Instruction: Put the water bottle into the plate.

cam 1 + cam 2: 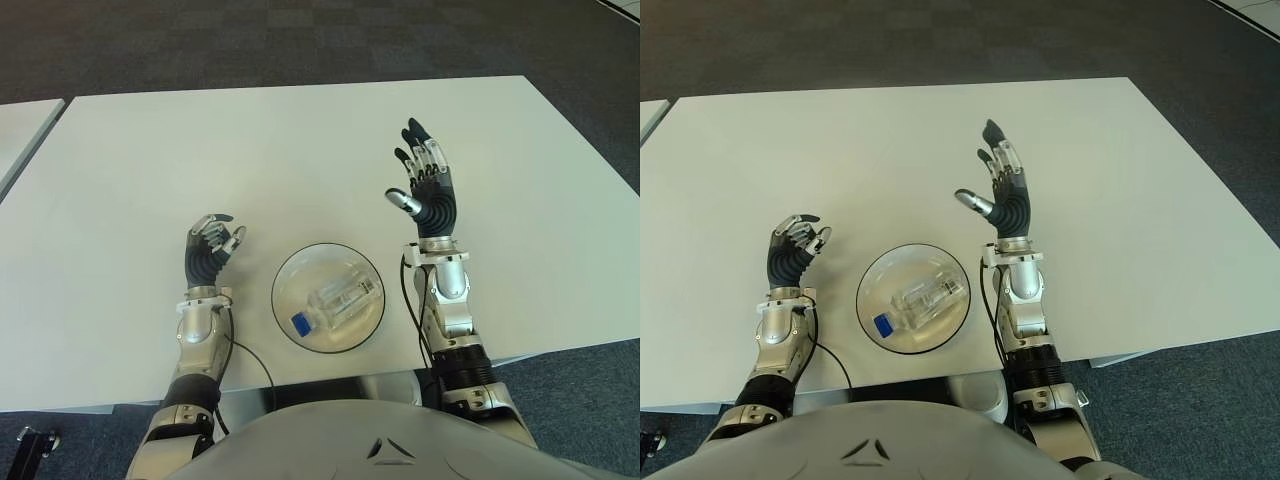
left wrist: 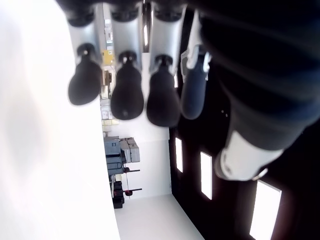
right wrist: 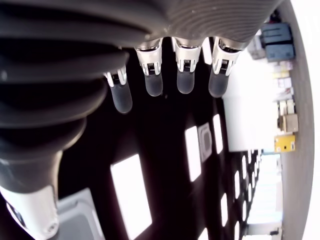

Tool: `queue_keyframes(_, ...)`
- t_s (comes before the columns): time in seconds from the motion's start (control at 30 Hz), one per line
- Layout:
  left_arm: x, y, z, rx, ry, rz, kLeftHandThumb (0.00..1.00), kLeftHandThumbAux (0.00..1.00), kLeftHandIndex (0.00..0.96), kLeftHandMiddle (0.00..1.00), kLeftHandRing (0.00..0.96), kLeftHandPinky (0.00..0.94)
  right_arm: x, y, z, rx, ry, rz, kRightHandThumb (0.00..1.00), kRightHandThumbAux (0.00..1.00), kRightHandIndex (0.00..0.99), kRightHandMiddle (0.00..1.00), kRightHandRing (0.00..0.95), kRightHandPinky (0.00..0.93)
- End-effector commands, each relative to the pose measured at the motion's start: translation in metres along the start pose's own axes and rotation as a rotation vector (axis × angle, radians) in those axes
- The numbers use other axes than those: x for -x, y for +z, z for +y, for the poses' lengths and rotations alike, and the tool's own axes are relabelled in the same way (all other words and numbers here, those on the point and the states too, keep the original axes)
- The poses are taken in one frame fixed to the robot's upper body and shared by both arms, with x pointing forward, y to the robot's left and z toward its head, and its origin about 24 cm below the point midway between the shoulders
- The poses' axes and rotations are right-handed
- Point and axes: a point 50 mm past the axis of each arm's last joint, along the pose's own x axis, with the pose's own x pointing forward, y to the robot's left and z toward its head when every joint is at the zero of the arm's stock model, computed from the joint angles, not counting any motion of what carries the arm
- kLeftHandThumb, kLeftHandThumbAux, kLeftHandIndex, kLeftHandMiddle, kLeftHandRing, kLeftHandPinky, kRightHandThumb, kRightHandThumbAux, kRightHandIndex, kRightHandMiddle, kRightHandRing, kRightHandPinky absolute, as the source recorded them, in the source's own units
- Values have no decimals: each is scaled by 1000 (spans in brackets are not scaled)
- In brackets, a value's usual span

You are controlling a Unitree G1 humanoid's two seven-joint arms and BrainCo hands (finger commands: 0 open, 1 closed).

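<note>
Water bottle (image 1: 337,304) lies in plate (image 1: 290,270), between hands.

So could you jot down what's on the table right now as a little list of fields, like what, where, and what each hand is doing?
table: white table
plate: round plate, near the front edge, between the two hands
water bottle: clear water bottle with blue cap, lying on its side in the plate
left hand: left hand, left of the plate, fingers curled, holding nothing
right hand: right hand, right of and beyond the plate, fingers spread, holding nothing
task state: bottle already in the plate
</note>
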Motion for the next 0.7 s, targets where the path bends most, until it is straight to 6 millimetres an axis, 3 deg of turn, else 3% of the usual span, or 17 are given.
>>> queue_keyframes(0.03,13,-12,1,-6,6,66,692,720,434,742,742,720,4,-9,-9,-50,-77,48,462,730,285,145,119,197)
queue_keyframes(0.47,13,-9,1,-15,0,58,693,721,434,743,745,730,11,-19,-29,-75,-129,110,483,813,295,215,197,278)
queue_keyframes(0.7,14,-9,1,-13,5,58,692,721,435,747,749,732,18,-28,-35,-63,-134,186,491,783,271,224,215,293)
